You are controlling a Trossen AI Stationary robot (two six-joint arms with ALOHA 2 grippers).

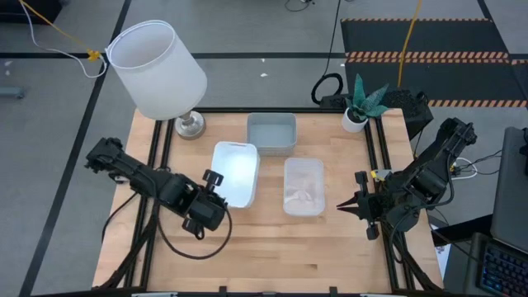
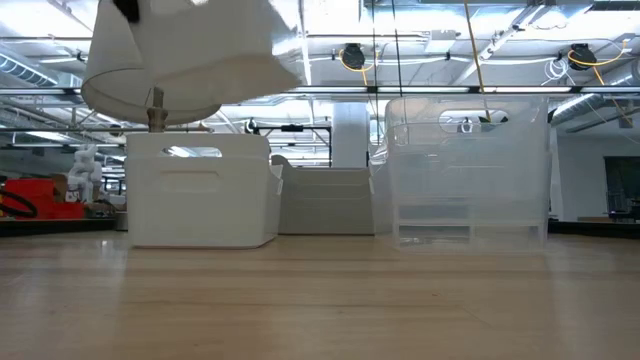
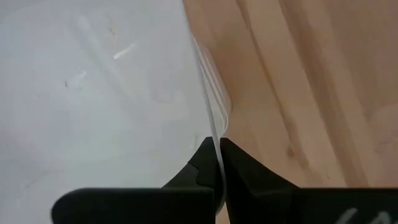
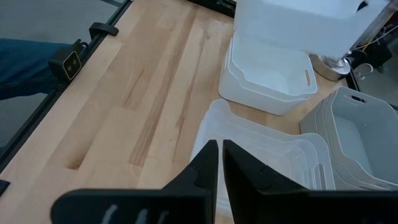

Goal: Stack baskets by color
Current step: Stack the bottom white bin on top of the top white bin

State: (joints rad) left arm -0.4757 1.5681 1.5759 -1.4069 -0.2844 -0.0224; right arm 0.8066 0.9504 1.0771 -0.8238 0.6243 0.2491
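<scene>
Left claw (image 1: pixel 216 191) clenched on white stack (image 1: pixel 235 173) rim, mid-tabletop (image 1: pixel 264 256), beside clear stack (image 1: pixel 303 186) and grey stack (image 1: pixel 271 133). Right claw (image 1: pixel 346 205) shut, empty. Sorting seemingly finished; next, release rim, retreat.

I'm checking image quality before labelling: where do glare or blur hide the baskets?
High view: glare whitens the inside of the white basket stack. Low view: the clear basket stack lets ceiling lights show through, muddling its outline. Left wrist view: the white basket fills the left half of the frame, soft and featureless, behind the left gripper.
</scene>
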